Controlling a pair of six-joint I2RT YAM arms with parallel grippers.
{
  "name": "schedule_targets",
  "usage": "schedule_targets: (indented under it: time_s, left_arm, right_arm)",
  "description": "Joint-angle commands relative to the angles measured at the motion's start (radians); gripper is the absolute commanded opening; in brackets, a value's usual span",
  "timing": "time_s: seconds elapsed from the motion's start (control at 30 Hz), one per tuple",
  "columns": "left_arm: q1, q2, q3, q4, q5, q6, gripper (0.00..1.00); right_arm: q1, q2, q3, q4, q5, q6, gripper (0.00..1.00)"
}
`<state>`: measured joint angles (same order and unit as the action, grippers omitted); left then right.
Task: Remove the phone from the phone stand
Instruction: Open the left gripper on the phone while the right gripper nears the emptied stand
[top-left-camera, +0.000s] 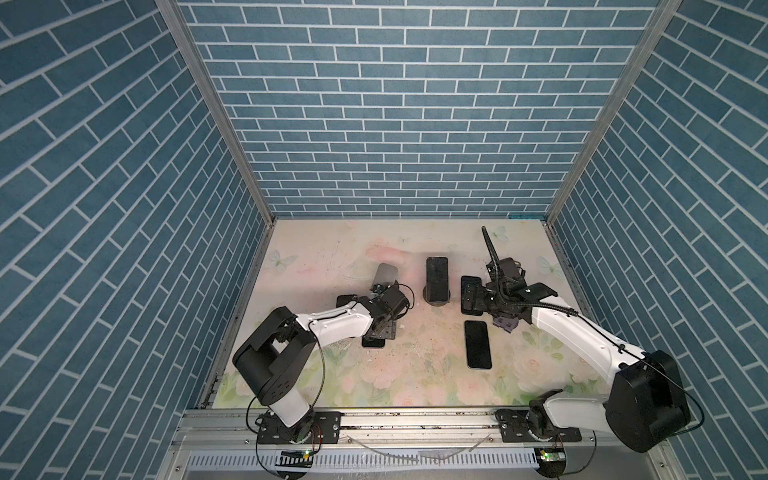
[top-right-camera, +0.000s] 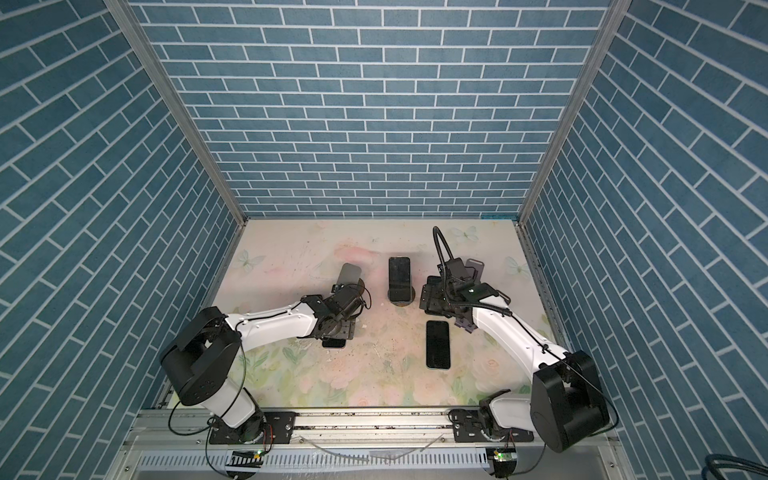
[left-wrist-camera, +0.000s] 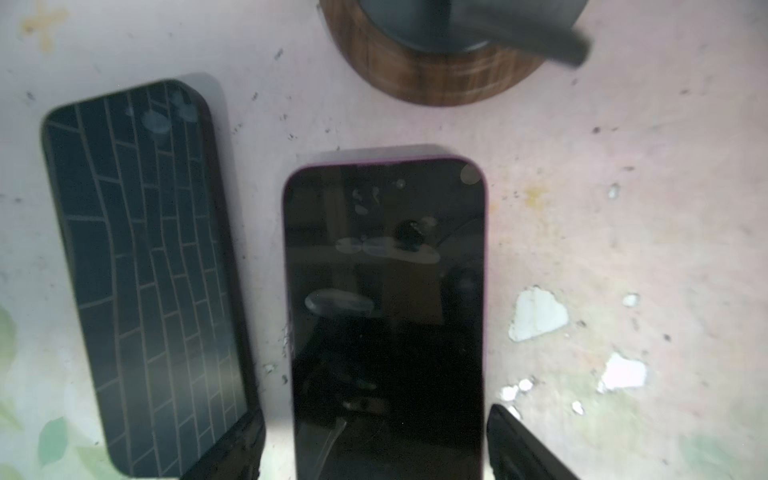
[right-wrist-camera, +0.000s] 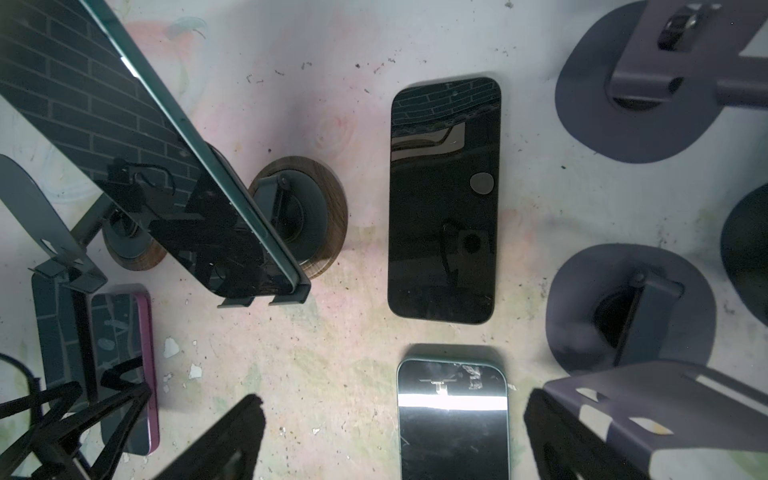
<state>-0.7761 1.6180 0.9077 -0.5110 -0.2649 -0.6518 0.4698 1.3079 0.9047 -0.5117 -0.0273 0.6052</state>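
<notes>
A dark phone (top-left-camera: 436, 277) (top-right-camera: 399, 276) leans upright on the phone stand (top-left-camera: 436, 302) with a round wooden base, mid-table in both top views. The right wrist view shows that phone (right-wrist-camera: 137, 158) resting on the stand's lip. My left gripper (left-wrist-camera: 376, 415) (top-left-camera: 376, 332) is left of the stand. It is open and straddles a purple-edged phone (left-wrist-camera: 386, 311) that lies flat, with gaps at both fingers. My right gripper (right-wrist-camera: 395, 399) (top-left-camera: 471, 301) is right of the stand, wide open over a green-edged phone (right-wrist-camera: 453, 419) lying flat.
An empty stand (top-left-camera: 386, 272) with a wooden base (left-wrist-camera: 436, 79) is just behind the left gripper. A second dark phone (left-wrist-camera: 145, 270) lies beside the purple-edged one. Another flat phone (top-left-camera: 478, 344) and purple stands (right-wrist-camera: 631, 307) crowd the right arm. Walls enclose three sides.
</notes>
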Motion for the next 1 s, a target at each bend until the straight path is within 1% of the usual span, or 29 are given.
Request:
schedule_targets:
  time_s: [0.0, 0.23, 0.5, 0.67, 0.77, 0.97]
  left_arm:
    - [0.005, -0.065, -0.012, 0.004, 0.009, 0.04, 0.85]
    - [0.004, -0.182, -0.049, 0.085, 0.045, 0.075, 0.85]
    - [0.004, -0.329, -0.166, 0.256, 0.094, 0.089, 0.86]
    - [0.004, -0.391, -0.233, 0.339, 0.116, 0.1, 0.86]
    - [0.005, -0.418, -0.261, 0.371, 0.107, 0.103, 0.88]
    - [0.005, -0.501, -0.309, 0.391, 0.043, 0.101, 0.91]
  right_arm:
    - [0.016, 0.019, 0.063, -0.032, 0.016, 0.015, 0.99]
    - [0.049, 0.075, 0.122, -0.038, 0.027, 0.013, 0.98]
    - [0.101, 0.185, 0.247, -0.051, 0.053, -0.008, 0.99]
    - [0.124, 0.257, 0.333, -0.051, 0.082, -0.021, 0.99]
    - [0.135, 0.308, 0.39, -0.057, 0.086, -0.033, 0.99]
    - [0.166, 0.396, 0.499, -0.098, 0.125, -0.064, 0.99]
